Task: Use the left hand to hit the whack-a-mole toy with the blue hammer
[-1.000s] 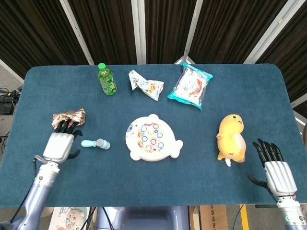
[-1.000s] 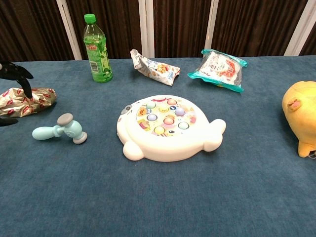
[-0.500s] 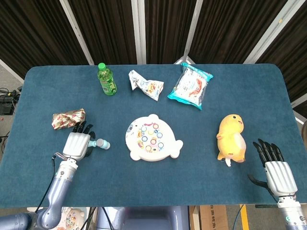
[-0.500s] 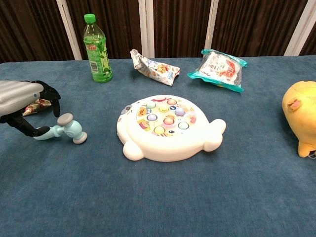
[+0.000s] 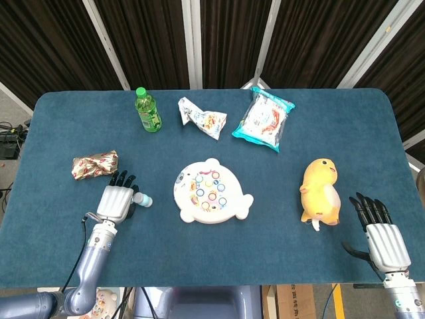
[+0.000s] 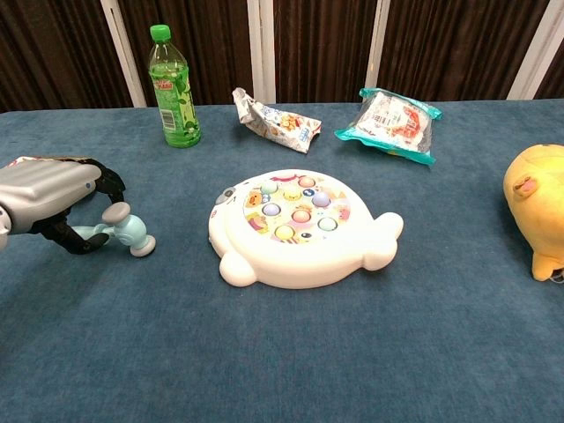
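Mostly blue felt table point(image 5: 279, 232), dark ribbed wall panels point(image 5: 146, 40) behind, maybe curtains.

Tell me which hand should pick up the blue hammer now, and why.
Left. The left hand is already over the blue hammer, its fingers arched above the handle, to the left of the whack-a-mole toy. The right hand lies open at the far right table edge, to the right of the yellow plush.
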### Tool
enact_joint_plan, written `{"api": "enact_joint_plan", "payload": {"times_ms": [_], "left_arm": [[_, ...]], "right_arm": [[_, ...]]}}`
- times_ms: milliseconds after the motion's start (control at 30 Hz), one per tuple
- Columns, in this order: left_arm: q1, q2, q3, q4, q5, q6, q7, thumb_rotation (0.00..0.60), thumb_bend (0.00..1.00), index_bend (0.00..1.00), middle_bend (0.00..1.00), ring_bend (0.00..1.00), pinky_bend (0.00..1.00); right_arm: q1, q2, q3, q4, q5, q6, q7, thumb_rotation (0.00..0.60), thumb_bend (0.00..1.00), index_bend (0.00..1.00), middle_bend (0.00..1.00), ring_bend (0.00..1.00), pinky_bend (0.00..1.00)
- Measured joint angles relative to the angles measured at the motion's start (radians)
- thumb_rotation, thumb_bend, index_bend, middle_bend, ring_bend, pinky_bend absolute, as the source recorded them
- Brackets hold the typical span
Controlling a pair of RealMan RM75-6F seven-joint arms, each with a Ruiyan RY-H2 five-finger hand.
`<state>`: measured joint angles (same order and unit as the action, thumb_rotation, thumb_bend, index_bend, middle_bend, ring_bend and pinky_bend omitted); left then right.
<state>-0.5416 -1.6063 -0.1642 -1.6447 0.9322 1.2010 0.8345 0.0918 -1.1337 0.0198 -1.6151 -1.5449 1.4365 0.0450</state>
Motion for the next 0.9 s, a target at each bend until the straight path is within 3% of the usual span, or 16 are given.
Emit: {"api": "enact_joint_plan", "payload": {"times_ms": [900], "left_arm": [[-0.027,-0.053,0.014,0.069,-0.028,0.032,-0.012,0.600,0.40,0.49,0.14,0.00,0.08]], "right_arm": [[0.000,0.002,0.000,-0.005,0.004,-0.003,0.003,0.600,0.22,0.00,0.00,0.00,0.00]]}}
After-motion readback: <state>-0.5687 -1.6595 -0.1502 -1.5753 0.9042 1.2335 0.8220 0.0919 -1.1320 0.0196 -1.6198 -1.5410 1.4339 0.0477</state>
